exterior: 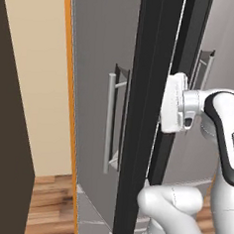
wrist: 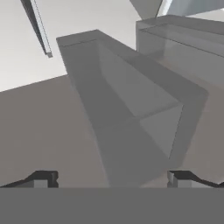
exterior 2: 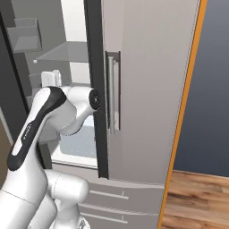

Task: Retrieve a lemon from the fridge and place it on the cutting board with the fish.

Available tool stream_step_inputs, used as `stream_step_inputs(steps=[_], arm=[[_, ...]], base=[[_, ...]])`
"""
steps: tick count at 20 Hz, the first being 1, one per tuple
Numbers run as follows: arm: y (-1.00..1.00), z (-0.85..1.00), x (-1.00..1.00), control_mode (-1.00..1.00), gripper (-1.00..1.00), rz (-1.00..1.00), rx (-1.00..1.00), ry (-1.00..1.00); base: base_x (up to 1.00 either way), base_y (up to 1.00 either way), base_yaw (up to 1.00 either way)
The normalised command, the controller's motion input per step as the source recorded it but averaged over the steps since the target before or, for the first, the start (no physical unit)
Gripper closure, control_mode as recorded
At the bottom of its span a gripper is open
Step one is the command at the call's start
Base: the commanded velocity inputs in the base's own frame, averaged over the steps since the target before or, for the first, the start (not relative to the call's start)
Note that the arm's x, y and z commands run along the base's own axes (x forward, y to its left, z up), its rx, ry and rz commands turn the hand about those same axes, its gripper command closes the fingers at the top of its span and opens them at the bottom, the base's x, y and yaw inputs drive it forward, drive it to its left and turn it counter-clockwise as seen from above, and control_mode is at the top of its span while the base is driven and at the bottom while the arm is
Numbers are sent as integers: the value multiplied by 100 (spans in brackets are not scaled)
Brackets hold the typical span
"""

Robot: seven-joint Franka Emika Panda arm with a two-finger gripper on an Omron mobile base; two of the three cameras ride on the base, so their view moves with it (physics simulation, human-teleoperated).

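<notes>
The fridge (exterior 2: 147, 89) stands with its left door (exterior: 99, 87) swung open and its right door shut. My arm reaches past the open door's dark edge (exterior: 141, 116) into the white interior, and its white hand (exterior 2: 50, 78) sits below a glass shelf (exterior 2: 62, 53). In the hand view my gripper (wrist: 113, 179) is open, its fingertips (wrist: 41, 179) wide apart with nothing between them. It faces a grey box-shaped bin (wrist: 131, 109). The lemon, the cutting board and the fish are out of view.
A second translucent bin (wrist: 183, 39) lies beyond the grey one. Silver bar handles (exterior 2: 112, 94) run down both doors. Grey lower drawers (exterior 2: 116, 201) sit under the doors. Orange cabinet edges (exterior: 70, 110) flank the fridge, above a wood floor (exterior 2: 197, 197).
</notes>
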Motion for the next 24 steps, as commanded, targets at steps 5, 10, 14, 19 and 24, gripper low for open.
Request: stream_step_inputs(steps=[5, 10, 14, 19, 24], arm=[[51, 0, 0, -100, -100, 11, -1, 0], [57, 0, -2, -100, -100, 6, -2, 0], [65, 0, -11, -100, -100, 5, -1, 0], [69, 0, -13, -100, -100, 0, -1, 0], [61, 0, -8, -100, -100, 0, 0, 0]], base=[[0, 0, 0], [0, 0, 0], [0, 0, 0], [0, 0, 0], [0, 0, 0]])
